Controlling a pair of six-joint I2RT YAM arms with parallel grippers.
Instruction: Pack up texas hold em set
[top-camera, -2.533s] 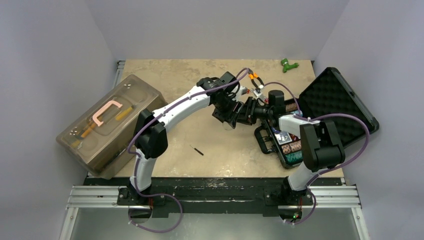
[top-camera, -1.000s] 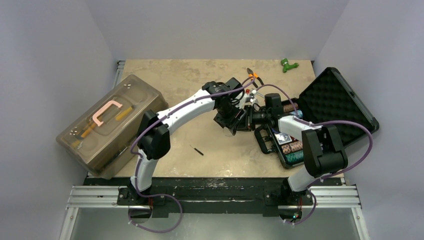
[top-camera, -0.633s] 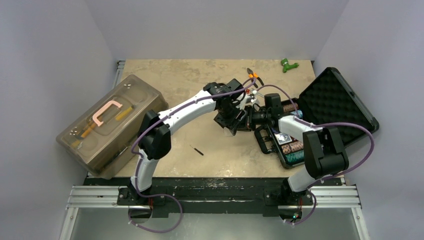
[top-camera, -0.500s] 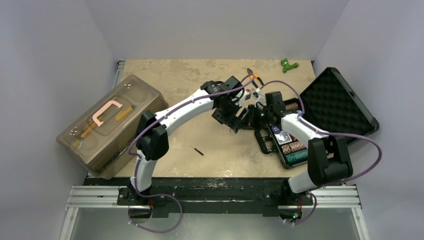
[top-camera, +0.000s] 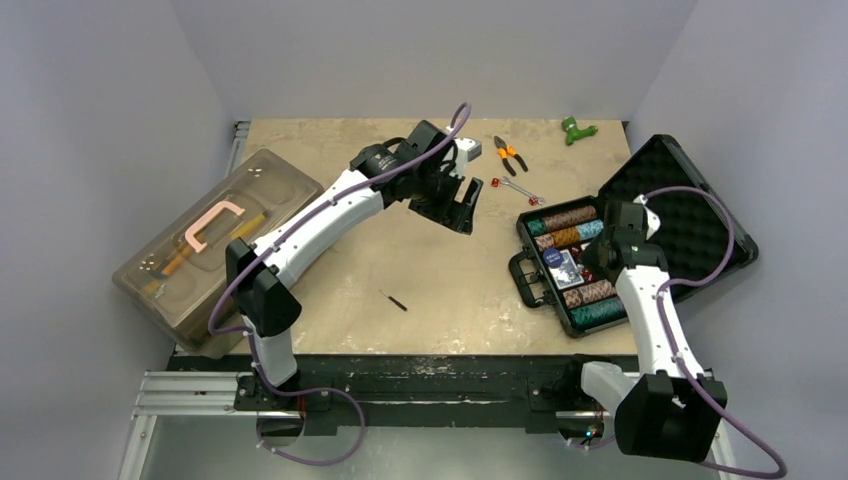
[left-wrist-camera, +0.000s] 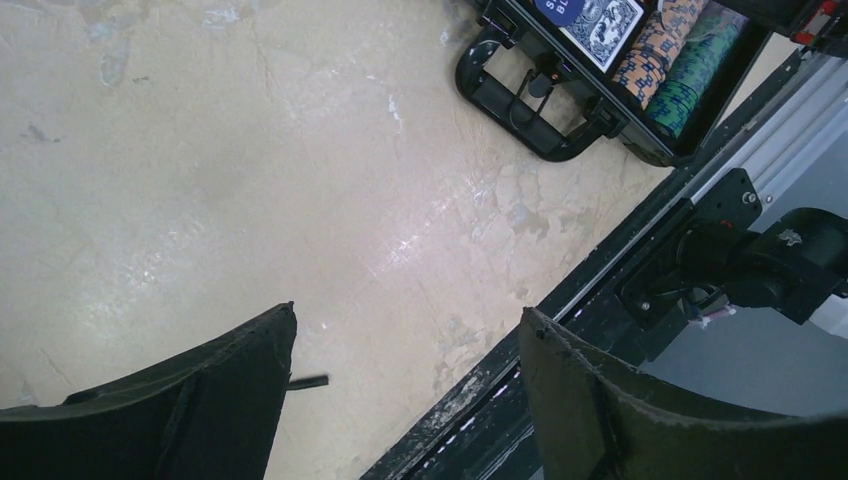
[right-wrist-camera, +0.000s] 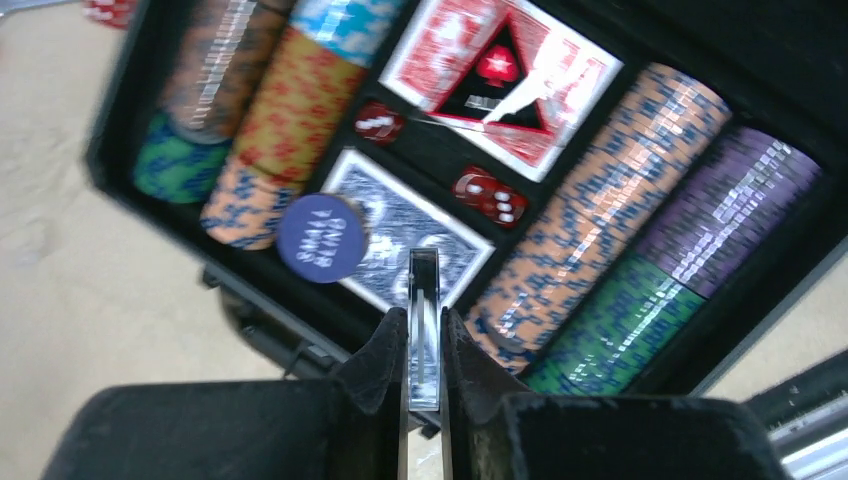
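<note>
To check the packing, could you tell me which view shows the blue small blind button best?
The right wrist view: the blue button lies in the case, on the blue deck's corner, lettering readable. The left wrist view crops it at its top edge; the top view shows it too small to tell.

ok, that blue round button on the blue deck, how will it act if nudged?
The blue button lies flat, so it would probably slide, not roll. It looks thin, so it is likely light. It overhangs the corner of the blue deck, so a push may tip it off toward the chips.
</note>
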